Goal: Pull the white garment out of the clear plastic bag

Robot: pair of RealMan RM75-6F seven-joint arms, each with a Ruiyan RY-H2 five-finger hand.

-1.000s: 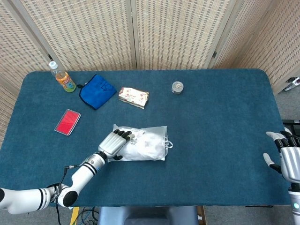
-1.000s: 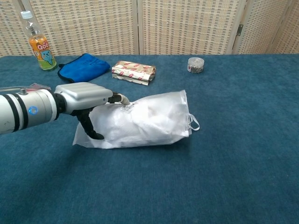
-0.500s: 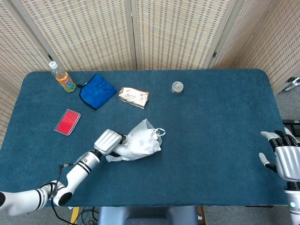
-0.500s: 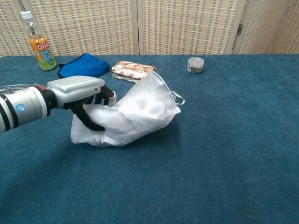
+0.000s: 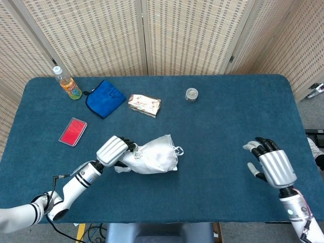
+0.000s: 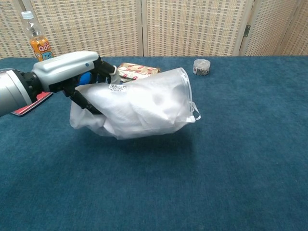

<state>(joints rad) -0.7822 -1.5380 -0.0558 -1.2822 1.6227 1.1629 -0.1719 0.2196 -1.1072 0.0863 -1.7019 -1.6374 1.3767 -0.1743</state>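
My left hand (image 5: 112,151) (image 6: 72,72) grips the left end of the clear plastic bag (image 5: 154,159) (image 6: 139,108) and holds it lifted off the table. The white garment (image 6: 144,103) is still inside the bag, and a white loop (image 6: 195,111) pokes out at the bag's right end. Out at the table's right side my right hand (image 5: 272,167) hovers, its fingers apart and holding nothing. The chest view does not show it.
On the blue table (image 5: 223,126), along the back, stand an orange drink bottle (image 5: 67,84), a blue cloth (image 5: 105,98), a patterned packet (image 5: 144,105) and a small round jar (image 5: 191,94). A red card (image 5: 73,131) lies at the left.
My left hand has raised the bag off the table and its right end has swung level. My right hand has moved in from the right edge toward the middle.
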